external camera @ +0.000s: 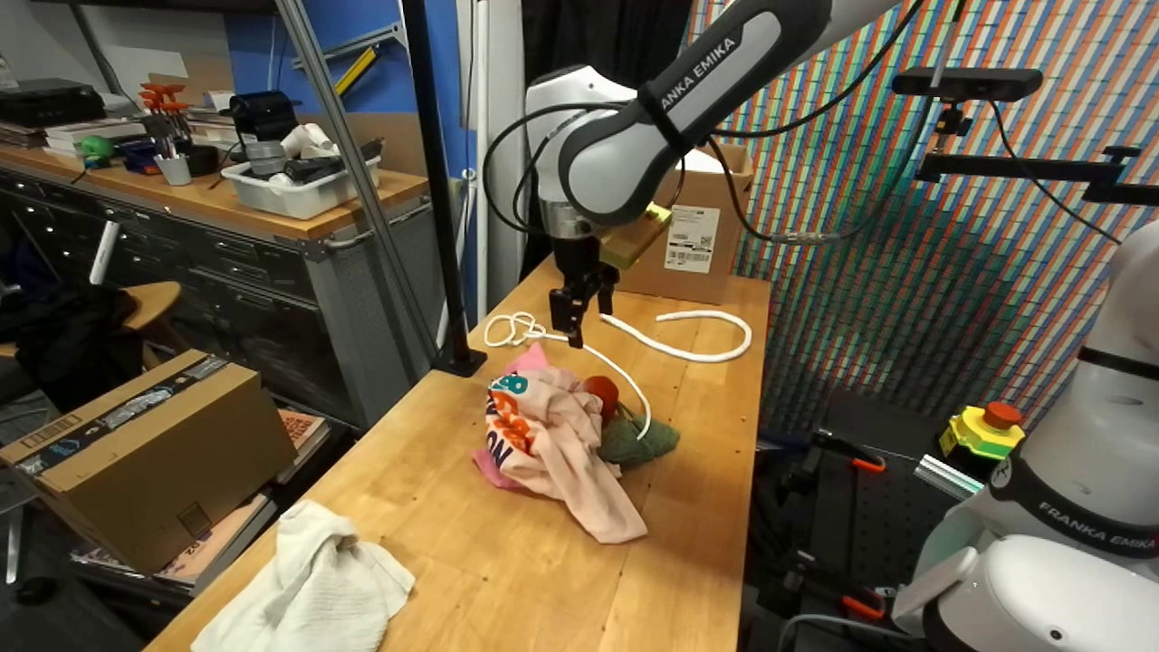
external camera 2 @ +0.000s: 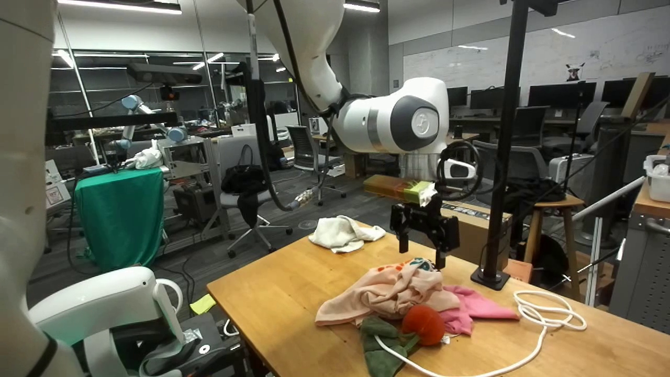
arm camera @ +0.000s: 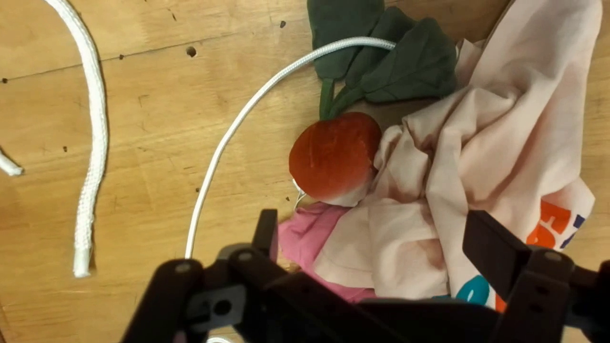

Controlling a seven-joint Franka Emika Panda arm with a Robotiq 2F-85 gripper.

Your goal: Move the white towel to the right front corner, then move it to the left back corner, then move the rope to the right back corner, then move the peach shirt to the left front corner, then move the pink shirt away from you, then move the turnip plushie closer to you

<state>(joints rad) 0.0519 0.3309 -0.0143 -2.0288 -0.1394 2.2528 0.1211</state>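
Robotiq gripper point(external camera 2: 422, 256), its jaws spread wide, hangs above the peach shirt point(arm camera: 476, 157), which shows between the fingers point(arm camera: 495, 247) in the wrist view. Crumpled and printed in orange, teal and navy, the peach shirt lies partly over the pink shirt point(arm camera: 307, 233), whose edges emerge from beneath it. The turnip plushie point(arm camera: 333, 155) rests against the folds of the peach shirt, its green leaves spread outward. One end of the rope point(arm camera: 355, 42) lies across the leaves; the remainder runs to loose loops near the foot of a black post point(external camera 2: 504, 146). A thicker white cord point(arm camera: 98, 124) curves nearby. At a corner of the wooden table point(external camera: 688, 561), well apart from the shirts, lies the crumpled white towel point(external camera 2: 340, 234).
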